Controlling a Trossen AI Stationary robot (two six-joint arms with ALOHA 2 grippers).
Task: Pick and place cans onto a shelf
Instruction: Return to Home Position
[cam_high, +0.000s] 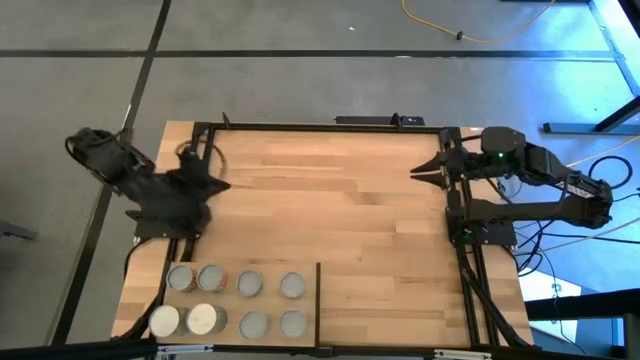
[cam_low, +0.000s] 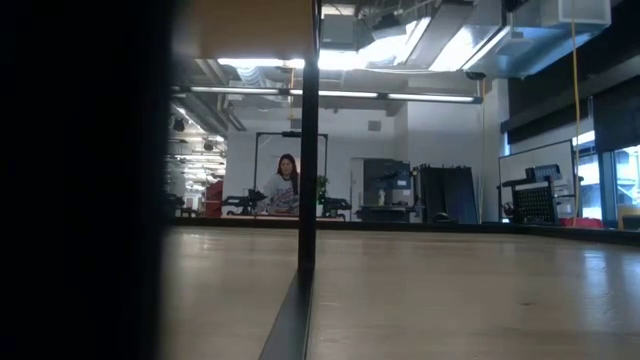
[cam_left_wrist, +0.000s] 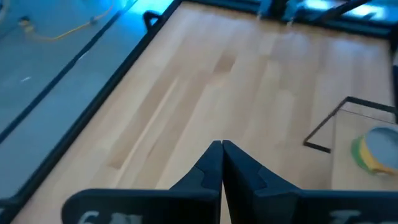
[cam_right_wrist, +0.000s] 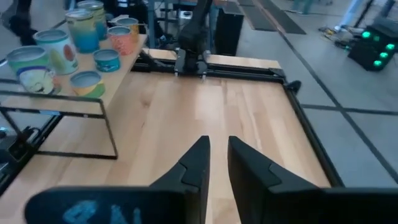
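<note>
Several cans (cam_high: 249, 284) stand upright on the shelf (cam_high: 270, 303) at the table's near left; two of them (cam_high: 164, 320) have whitish tops. The right wrist view shows the cans (cam_right_wrist: 56, 50) with coloured labels on the raised shelf board (cam_right_wrist: 124, 68). My left gripper (cam_high: 228, 186) hangs shut and empty over the table's far left (cam_left_wrist: 222, 146), away from the cans. My right gripper (cam_high: 413, 173) hovers at the far right, open with a narrow gap (cam_right_wrist: 219, 142) and nothing between its fingers.
A thin black upright edge (cam_high: 318, 300) bounds the shelf on its right side and shows as a dark post (cam_low: 308, 130) in the low view. A black frame (cam_high: 330, 125) runs along the table's sides. A person (cam_low: 285, 185) sits far off in the room.
</note>
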